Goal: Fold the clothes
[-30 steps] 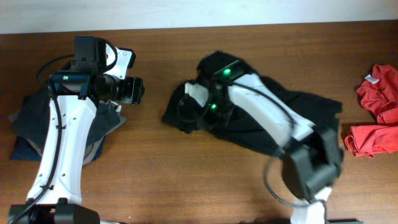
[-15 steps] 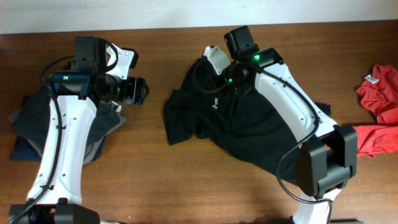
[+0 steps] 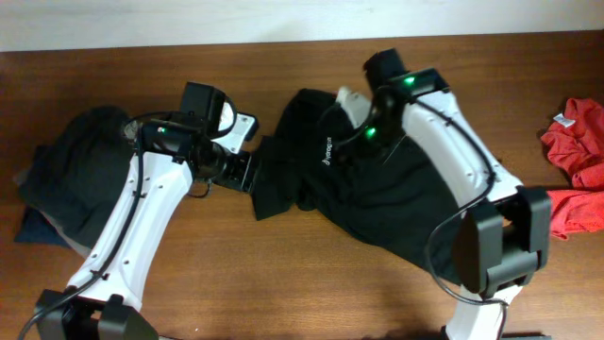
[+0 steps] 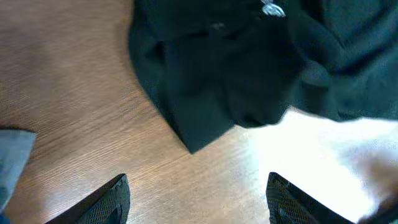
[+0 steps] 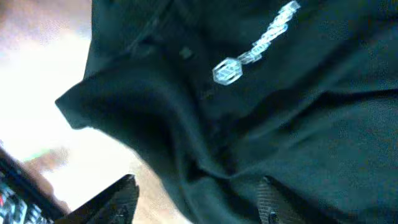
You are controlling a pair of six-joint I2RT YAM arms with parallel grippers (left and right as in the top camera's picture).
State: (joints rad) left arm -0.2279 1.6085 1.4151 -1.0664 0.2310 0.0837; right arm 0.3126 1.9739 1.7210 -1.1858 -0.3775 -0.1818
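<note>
Centrally, the black garment (image 3: 377,189) lies rumpled on the wooden table (image 3: 283,283). Left gripper (image 4: 198,198): jaws spread, empty, over bare wood just beside a corner of the garment. Right gripper (image 5: 196,202): jaws spread, holding nothing, directly above the cloth near its white printed logo (image 5: 258,43).

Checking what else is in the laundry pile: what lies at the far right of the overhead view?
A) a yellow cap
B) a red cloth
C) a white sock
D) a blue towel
B: a crumpled red cloth lies at the far right, apart from the black garment in the middle.
</note>
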